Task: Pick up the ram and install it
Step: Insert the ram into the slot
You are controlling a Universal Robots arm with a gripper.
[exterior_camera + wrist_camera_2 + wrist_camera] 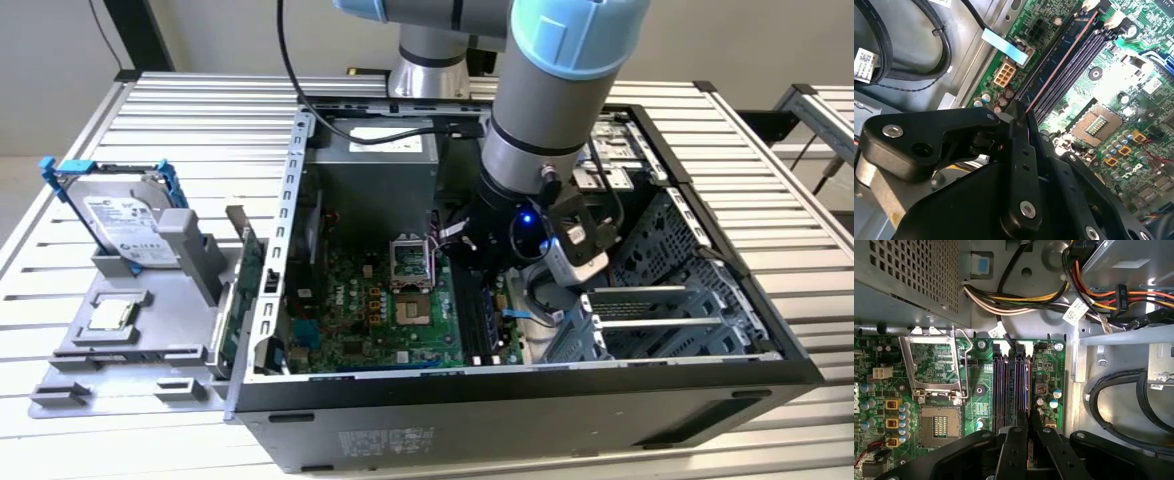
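You see an open black computer case (534, 405) lying on a table of white metal slats (187, 110). Inside it the green motherboard (360, 320) lies flat, with a silver processor socket (939, 370) whose metal frame stands open. Beside the socket, in the first wrist view, run the long dark memory slots (1004, 385). A bundle of yellow, orange and black cables (1054, 300) passes next to the grey perforated power supply box (909, 270). On the exterior view's left, a silver hard drive in a blue bracket (120, 215) leans upright in a grey plastic holder (134, 320), just beside the case.
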